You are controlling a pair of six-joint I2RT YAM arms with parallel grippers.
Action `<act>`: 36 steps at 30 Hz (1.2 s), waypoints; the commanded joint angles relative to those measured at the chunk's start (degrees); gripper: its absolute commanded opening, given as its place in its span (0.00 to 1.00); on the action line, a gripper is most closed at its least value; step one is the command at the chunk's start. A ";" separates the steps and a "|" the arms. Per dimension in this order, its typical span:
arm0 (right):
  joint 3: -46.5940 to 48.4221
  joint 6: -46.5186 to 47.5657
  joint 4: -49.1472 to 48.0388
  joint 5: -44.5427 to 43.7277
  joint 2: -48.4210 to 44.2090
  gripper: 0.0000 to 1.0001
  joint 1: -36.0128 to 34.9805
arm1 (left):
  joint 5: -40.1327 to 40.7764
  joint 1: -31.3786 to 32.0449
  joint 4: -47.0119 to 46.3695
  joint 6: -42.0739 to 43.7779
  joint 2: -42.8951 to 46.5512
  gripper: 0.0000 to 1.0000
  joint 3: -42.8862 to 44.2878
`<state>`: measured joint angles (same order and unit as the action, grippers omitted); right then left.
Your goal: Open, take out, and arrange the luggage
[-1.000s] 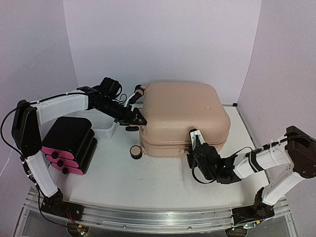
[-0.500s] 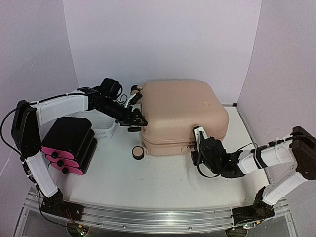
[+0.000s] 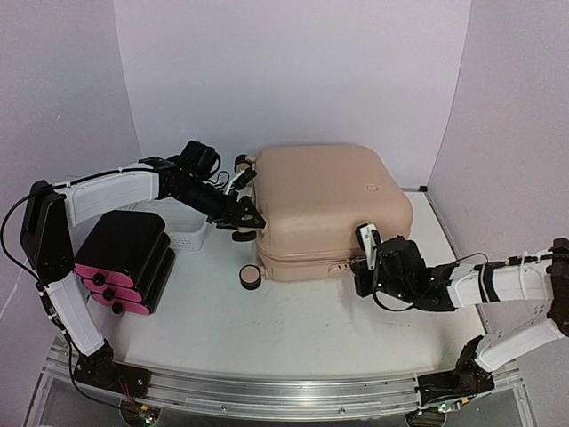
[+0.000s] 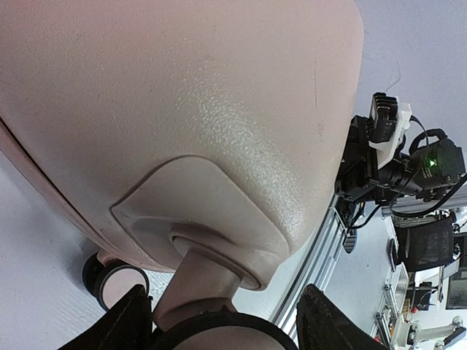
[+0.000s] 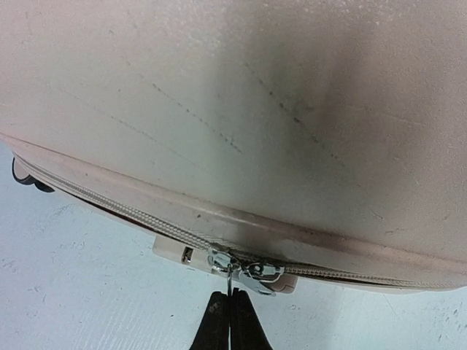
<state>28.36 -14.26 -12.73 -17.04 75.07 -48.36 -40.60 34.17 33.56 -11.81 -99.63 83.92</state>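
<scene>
The luggage [image 3: 329, 205], a big beige-pink hard-shell suitcase, lies closed on the table [image 3: 293, 329]. My left gripper [image 3: 244, 219] is at its left corner. In the left wrist view the gripper [image 4: 226, 295] has its fingers [image 4: 131, 321] on either side of a black caster wheel [image 4: 219, 334], gripping it below the beige stem [image 4: 208, 281]. My right gripper [image 3: 364, 260] is at the front seam. In the right wrist view this gripper [image 5: 231, 295] is shut on the metal zipper pull [image 5: 230, 279], which hangs from the sliders [image 5: 248, 267]. The zipper [image 5: 109, 208] looks closed.
A black box with pink drawer fronts [image 3: 124, 258] sits at the left, with a white mesh basket [image 3: 191, 236] behind it. Another caster [image 3: 250, 277] stands at the case's near left corner and one [image 3: 242, 163] sticks up at the back. Walls close in behind and beside.
My right gripper closed on the zipper pull and shifted right along the front seam. The suitcase turned slightly. The left gripper stayed on its wheel.
</scene>
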 commanded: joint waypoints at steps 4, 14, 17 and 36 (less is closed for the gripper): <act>10.01 -0.58 9.06 13.68 2.97 0.00 -0.61 | -2.30 0.24 2.56 0.30 1.58 0.68 -0.53; 23.32 -0.45 8.66 15.78 17.08 0.00 -9.98 | -2.71 0.19 2.52 0.10 1.46 0.68 -0.51; 25.33 -2.65 8.64 13.20 19.55 0.03 -10.96 | -2.35 0.20 2.56 0.19 1.67 0.68 -0.59; 6.78 -9.94 16.90 -2.50 -3.71 0.53 1.04 | -1.06 -0.25 2.62 0.56 2.27 0.68 -0.77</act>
<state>34.24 -23.97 6.48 -21.02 70.11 -47.55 -41.39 34.02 34.48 -11.84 -99.37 83.85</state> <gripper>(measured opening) 0.519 0.679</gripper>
